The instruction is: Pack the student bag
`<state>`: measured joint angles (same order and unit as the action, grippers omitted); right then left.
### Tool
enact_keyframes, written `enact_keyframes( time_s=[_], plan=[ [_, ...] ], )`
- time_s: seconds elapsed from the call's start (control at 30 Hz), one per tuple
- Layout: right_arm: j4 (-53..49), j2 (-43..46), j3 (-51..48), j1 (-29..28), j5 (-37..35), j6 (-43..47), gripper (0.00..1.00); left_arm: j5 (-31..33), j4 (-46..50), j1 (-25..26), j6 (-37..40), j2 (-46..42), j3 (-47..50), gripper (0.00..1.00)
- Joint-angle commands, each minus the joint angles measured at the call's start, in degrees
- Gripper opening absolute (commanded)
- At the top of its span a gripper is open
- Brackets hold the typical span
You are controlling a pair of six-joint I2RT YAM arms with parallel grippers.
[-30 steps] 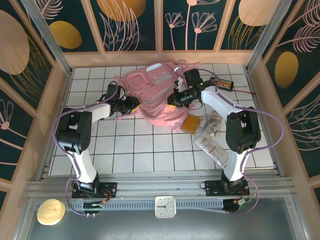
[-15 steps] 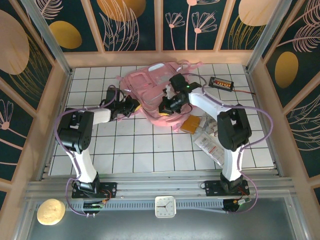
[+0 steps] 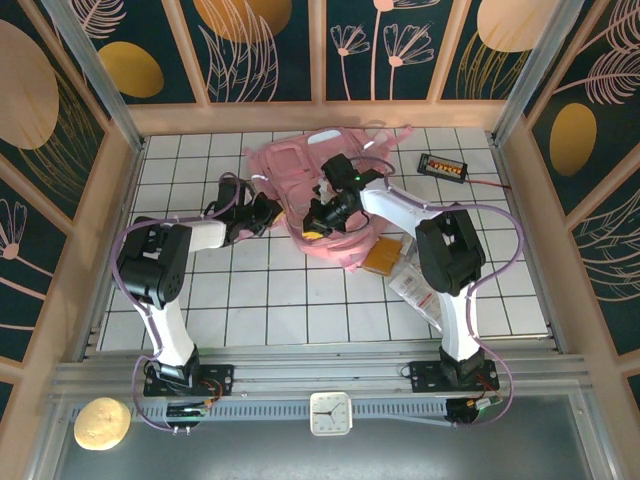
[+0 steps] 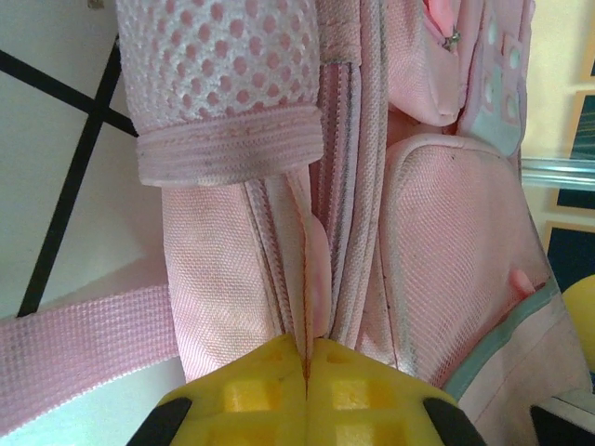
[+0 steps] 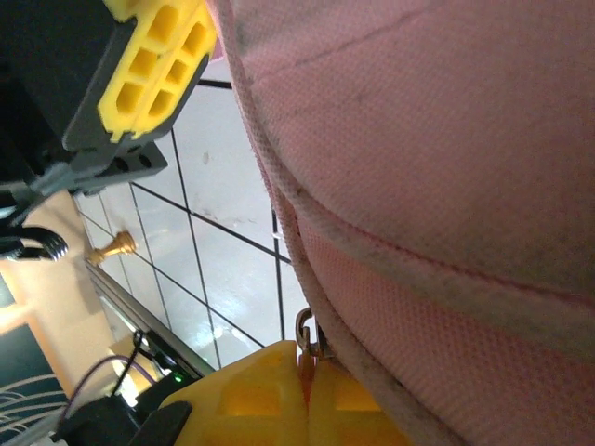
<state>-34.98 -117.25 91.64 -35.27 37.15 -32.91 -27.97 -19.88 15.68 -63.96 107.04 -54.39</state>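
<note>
On the tiled table (image 3: 260, 290), at mid-frame, the left gripper (image 3: 270, 212) is shown pinched shut on a side seam of the bag (image 3: 285, 165), and the right gripper (image 3: 312, 228) is closed on the bag's edge at a metal ring (image 5: 304, 327), the bag being spread at upper centre.

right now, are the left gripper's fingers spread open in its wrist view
No, the left gripper has its yellow fingers shut tip to tip on a thin pink seam of the student bag.

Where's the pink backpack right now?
In the top view, the student bag lies at the far middle of the tiled table, with the left gripper and right gripper clamped on its near edge.
</note>
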Motion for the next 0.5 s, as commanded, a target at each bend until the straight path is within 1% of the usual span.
enact_keyframes(
  time_s=[0.0,0.1,0.2,0.33,0.47],
  plan=[
    [10.36,3.94,-1.87,0.94,1.27,-3.47,0.0,-5.02,2.27,3.2,4.05,-5.98,-1.0,0.0],
    [13.73,8.38,-5.92,3.62,2.01,-5.21,0.0,-4.29,3.15,3.09,4.93,-7.9,0.78,0.0],
    [16.51,12.07,-8.36,8.11,3.42,-6.36,0.0,-3.51,2.21,3.05,3.62,-10.13,3.3,0.0],
    [13.18,13.03,-7.41,12.09,3.86,-3.3,0.0,-3.41,3.18,3.4,3.07,-12.4,4.99,0.0],
    [11.33,12.73,-7.48,14.9,3.99,-0.68,0.0,-4.68,9.14,5.61,7.6,-12.46,2.48,0.0]
  ],
)
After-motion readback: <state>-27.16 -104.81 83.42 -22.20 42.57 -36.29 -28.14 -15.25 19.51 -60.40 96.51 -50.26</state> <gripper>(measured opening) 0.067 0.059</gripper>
